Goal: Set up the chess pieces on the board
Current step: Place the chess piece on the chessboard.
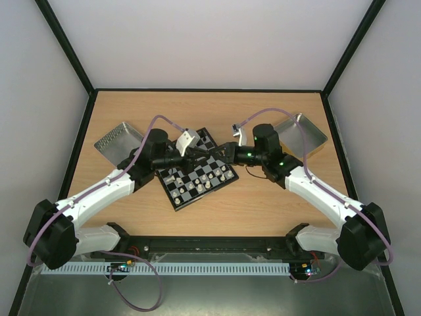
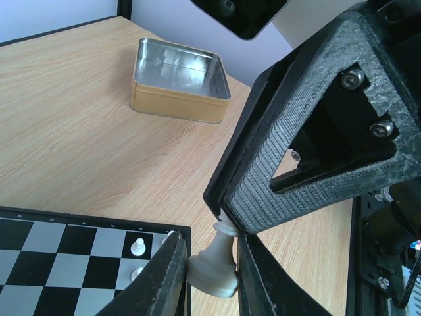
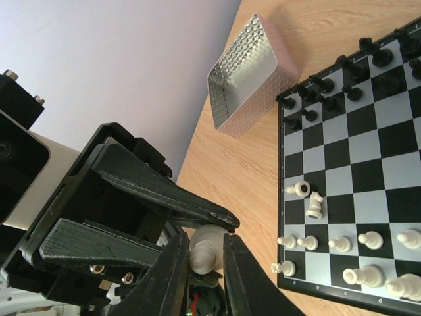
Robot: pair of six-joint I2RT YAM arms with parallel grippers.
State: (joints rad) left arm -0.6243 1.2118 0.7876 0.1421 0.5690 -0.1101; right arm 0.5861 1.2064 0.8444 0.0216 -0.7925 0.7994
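Note:
Over the board's (image 1: 197, 181) right edge my two grippers meet tip to tip on one cream-white chess piece (image 2: 216, 263). My left gripper (image 2: 210, 247) is shut on its wide base. My right gripper (image 3: 202, 247) is shut on its rounded head (image 3: 206, 249), and its fingers (image 2: 296, 171) fill the left wrist view. The left gripper hangs above the board. On the board (image 3: 368, 164), black pieces (image 3: 329, 92) crowd one side and white pieces (image 3: 342, 243) line the other. One white piece (image 3: 299, 189) lies tipped beside a white knight (image 3: 316, 205).
A silver dimpled tray (image 1: 118, 140) stands at the back left of the table and a gold-sided tray (image 1: 302, 135) at the back right. The gold tray (image 2: 177, 99) looks empty inside. Black frame walls ring the table.

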